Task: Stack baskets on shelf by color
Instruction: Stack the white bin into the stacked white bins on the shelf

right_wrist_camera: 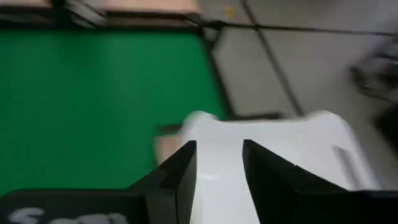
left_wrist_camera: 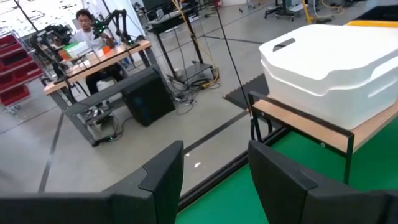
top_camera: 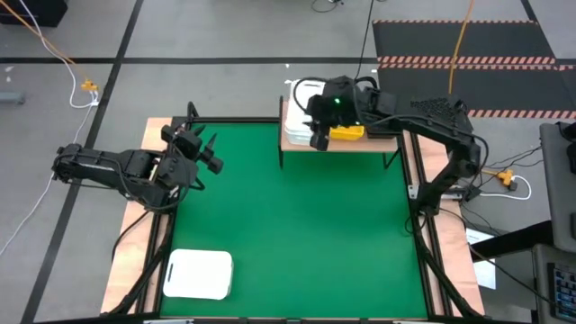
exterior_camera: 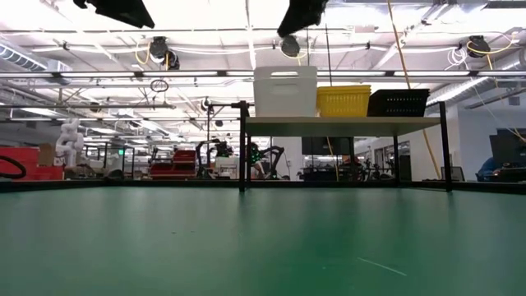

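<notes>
Low view alone shows white (exterior_camera: 285, 90), yellow (exterior_camera: 343, 100) and black baskets (exterior_camera: 398, 102) in a row on the shelf (exterior_camera: 341, 125). From above, my right gripper (top_camera: 319, 139) hangs open over the shelf's left end, my left gripper (top_camera: 209, 153) open near the table's (top_camera: 297, 234) left edge; another white basket (top_camera: 198, 274) sits at its near-left corner.

**Baskets on shelf, one white left out**

Shelf (exterior_camera: 341, 125) carries white basket stack (exterior_camera: 285, 90), yellow (exterior_camera: 343, 100), black (exterior_camera: 398, 102) in a row, upright. Right end effector (top_camera: 320, 137) sits over white stack. Another white basket (top_camera: 199, 274) lies near tabletop's front, well apart from both end effectors.
</notes>
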Controlling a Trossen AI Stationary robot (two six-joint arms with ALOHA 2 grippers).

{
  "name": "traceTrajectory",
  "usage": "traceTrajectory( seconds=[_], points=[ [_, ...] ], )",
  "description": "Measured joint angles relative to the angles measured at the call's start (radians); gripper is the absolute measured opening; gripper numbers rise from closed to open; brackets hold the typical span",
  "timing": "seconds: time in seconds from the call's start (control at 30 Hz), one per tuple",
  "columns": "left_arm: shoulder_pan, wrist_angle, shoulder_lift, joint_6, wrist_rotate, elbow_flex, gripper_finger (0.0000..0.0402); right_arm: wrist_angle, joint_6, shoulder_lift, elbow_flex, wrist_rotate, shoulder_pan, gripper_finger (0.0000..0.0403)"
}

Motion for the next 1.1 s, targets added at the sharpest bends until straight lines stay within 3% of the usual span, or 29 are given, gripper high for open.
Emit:
traceTrajectory(
  seconds=[0.1,0.23,0.37,0.47,0.53,0.6,0.7,0.77,0.87,0.97,1.1],
  points=[
    [0.000,-0.030,0.000,-0.027,0.001,0.000,0.0182,0.039,0.007,-0.040,-0.090,-0.124,0.056,0.0124],
    [0.000,-0.063,0.000,-0.066,0.043,0.000,0.0182,0.233,0.009,-0.109,-0.335,-0.136,0.161,0.0114],
    [0.000,-0.083,0.000,-0.127,0.087,0.000,0.0182,0.624,-0.084,-0.177,-0.614,-0.214,0.247,0.0107],
    [0.000,-0.092,0.000,-0.181,0.114,0.000,0.0182,0.957,-0.163,-0.168,-0.796,-0.390,0.287,0.0105],
    [0.000,-0.094,0.009,-0.216,0.149,-0.001,0.0182,1.123,-0.168,-0.144,-0.880,-0.479,0.310,0.0105],
    [-0.007,-0.073,0.024,-0.265,0.217,-0.024,0.0182,1.211,-0.174,-0.144,-0.932,-0.498,0.332,0.0105],
    [-0.031,-0.007,0.066,-0.335,0.457,-0.121,0.0182,1.214,-0.214,-0.173,-0.969,-0.484,0.363,0.0105],
    [-0.056,0.058,0.111,-0.417,0.674,-0.194,0.0182,1.194,-0.237,-0.203,-0.989,-0.421,0.383,0.0105],
    [-0.091,0.143,0.168,-0.546,0.908,-0.235,0.0182,1.212,-0.248,-0.257,-1.017,-0.309,0.397,0.0105],
    [-0.109,0.160,0.216,-0.642,1.049,-0.225,0.0182,1.203,-0.266,-0.307,-1.039,-0.213,0.393,0.0105],
    [-0.159,0.176,0.271,-0.763,1.138,-0.165,0.0182,1.203,-0.295,-0.372,-1.056,-0.119,0.378,0.0105]
  ],
)
